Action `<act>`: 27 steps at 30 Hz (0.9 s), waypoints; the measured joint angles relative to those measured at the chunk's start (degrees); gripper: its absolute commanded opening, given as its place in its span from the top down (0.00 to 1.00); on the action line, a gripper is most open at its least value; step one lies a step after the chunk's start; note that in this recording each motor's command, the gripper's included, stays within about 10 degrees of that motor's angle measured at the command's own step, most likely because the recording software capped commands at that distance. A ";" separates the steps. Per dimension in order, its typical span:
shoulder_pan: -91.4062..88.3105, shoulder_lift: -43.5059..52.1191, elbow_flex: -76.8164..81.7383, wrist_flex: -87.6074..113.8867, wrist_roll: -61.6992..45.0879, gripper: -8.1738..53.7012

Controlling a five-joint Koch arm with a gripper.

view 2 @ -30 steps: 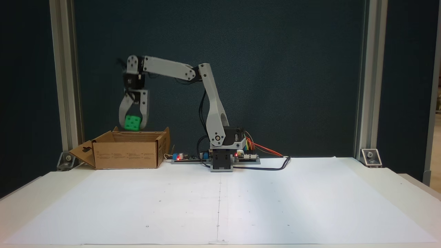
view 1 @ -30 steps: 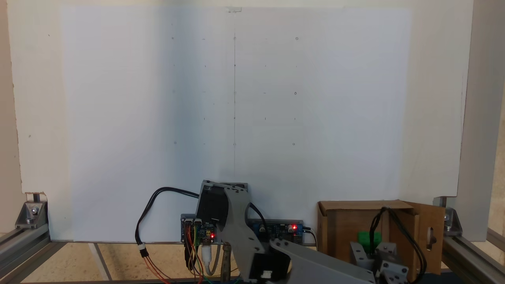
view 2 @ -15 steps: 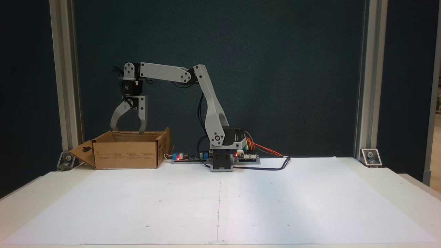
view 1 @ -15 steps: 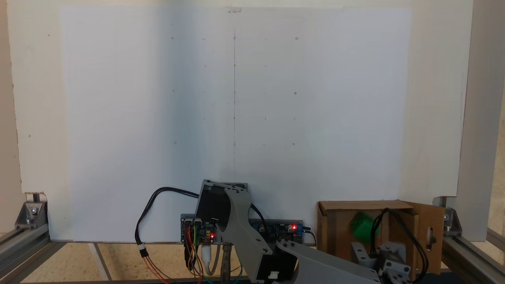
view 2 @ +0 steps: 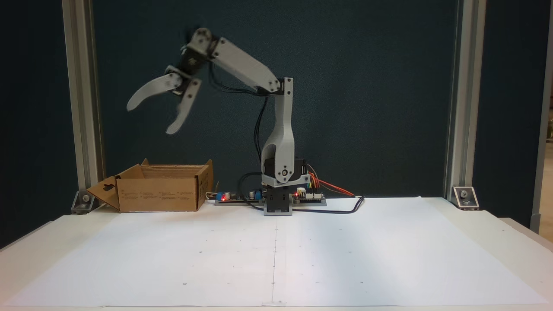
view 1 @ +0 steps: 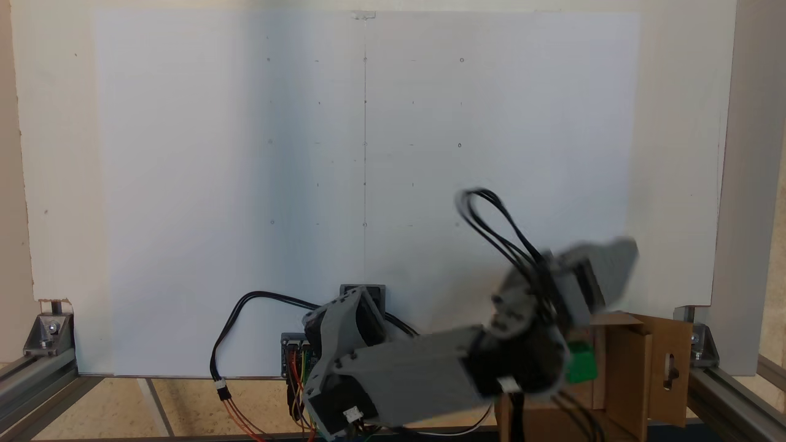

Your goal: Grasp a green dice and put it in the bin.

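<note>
Spread wide and empty, our gripper [view 2: 149, 116] hangs in the air well above the bin [view 2: 157, 194], its two curved grey jaws parted with nothing between them and touching nothing. We see one jaw reaching out toward the left of this fixed view and the other slanting down, both a little smeared by motion blur. In a fixed view from above, the gripper end appears as a blurred grey mass near [view 1: 605, 267], too smeared for us to read the jaws there.

Behind the gripper, the wrist rises and the forearm slopes down to the elbow, and from there the upper arm [view 2: 283, 129] stands nearly upright over its base at the back edge of the table. Black cables loop from the forearm.

Our green dice [view 1: 580, 363] shows as a bright green patch inside the bin [view 1: 638, 362], just past the edge of the blurred arm that covers part of it. We cannot tell which face is up.

The bin sits on the table beside the arm's base, at the left in a fixed view from the front, with its keyhole-cut flap [view 2: 103, 192] folded outward. White paper [view 2: 276, 255] covers the table, marked with faint dots and a centre line. Circuit boards [view 2: 235, 198] with red lights lie beside the base.
</note>
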 measured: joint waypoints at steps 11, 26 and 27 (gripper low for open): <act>-43.51 7.82 19.51 -6.50 1.32 0.16; -53.44 30.85 68.47 -47.64 1.58 0.16; -53.44 32.08 70.14 -50.19 1.58 0.16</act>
